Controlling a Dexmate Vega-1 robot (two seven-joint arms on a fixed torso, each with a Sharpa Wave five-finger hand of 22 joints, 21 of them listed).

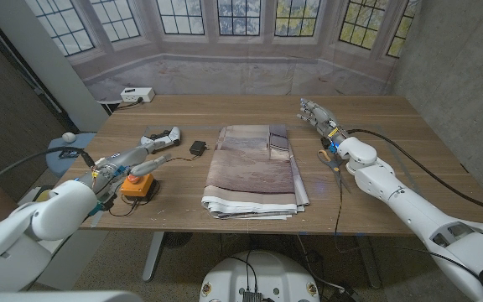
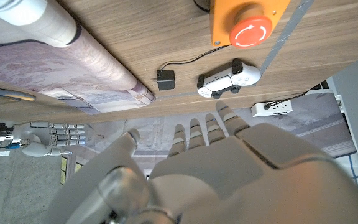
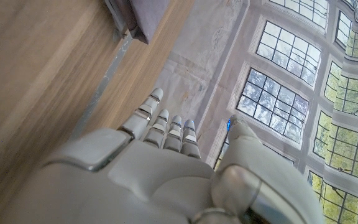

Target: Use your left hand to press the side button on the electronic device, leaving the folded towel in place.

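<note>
The left hand (image 1: 132, 163), open and holding nothing, hovers just over the orange button box (image 1: 138, 186); the folded towel (image 1: 254, 168) lies beside, toward the right arm.

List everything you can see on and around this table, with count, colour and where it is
folded towel: one, grey-mauve striped, table centre
orange box with red button: one, left of the towel, below the left hand's fingers
game controller: one, white and black, behind the orange box
small adapter: one, black, between controller and towel
power strip: one, white, far left corner
scissors: one pair, orange-handled, beside the right wrist
table: one, brown wood
left hand: open, above the orange box
right hand: open, far right of the towel
</note>
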